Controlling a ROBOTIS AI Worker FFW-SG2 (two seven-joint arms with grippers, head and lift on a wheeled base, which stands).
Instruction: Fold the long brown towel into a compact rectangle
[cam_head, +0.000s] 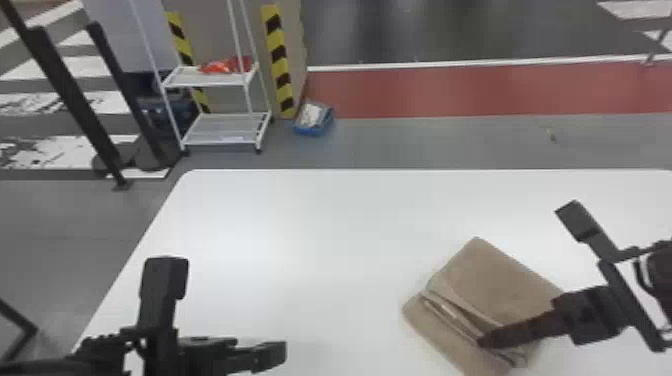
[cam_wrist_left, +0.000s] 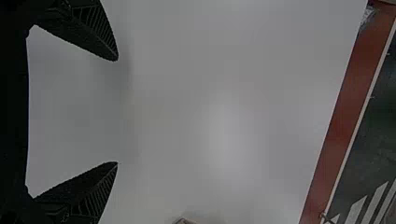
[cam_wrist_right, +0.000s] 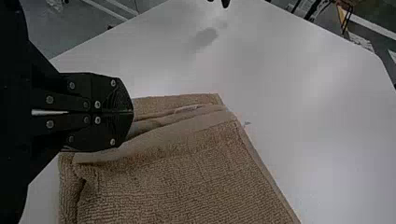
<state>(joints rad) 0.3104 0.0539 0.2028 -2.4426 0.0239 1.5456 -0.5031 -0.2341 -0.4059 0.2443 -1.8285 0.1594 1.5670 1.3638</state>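
Brown towel (cam_head: 505, 282) lies on the right-hand part of the white counter (cam_head: 300, 225), already folded into a thick, short bundle set at a slant. Narrower flap extends beside the larger panel; between them, pale hems and ply edges run unevenly. Right gripper (cam_wrist_right: 132, 112): fingers together, tips over the hem band, no cloth visible between them; cannot tell whether they press on it. Left gripper (cam_wrist_left: 117, 112): fingers wide apart and empty, above bare counter, well apart from the towel.

Step in hand, as judged: tidying the layered edge and bringing the narrower flap in line with the larger panel. Folding looks well advanced.

Method: part the right fingers slightly, slide one beneath the flap's outer edge, and close on every ply. Lift low, carry the flap over the panel, lower it, release, then press outward from the middle. The left gripper could pin the panel meanwhile. Main risks: catching only the top ply, or dragging the whole bundle askew. The thick pile will probably spring up at the crease, so press slowly.

Count: towel, one; counter, one; grippers, two, with two fingers each; white rack (cam_head: 210, 84), one, with two shelves visible; blue tray (cam_head: 314, 131), one; yellow-and-black strips (cam_head: 279, 62), two
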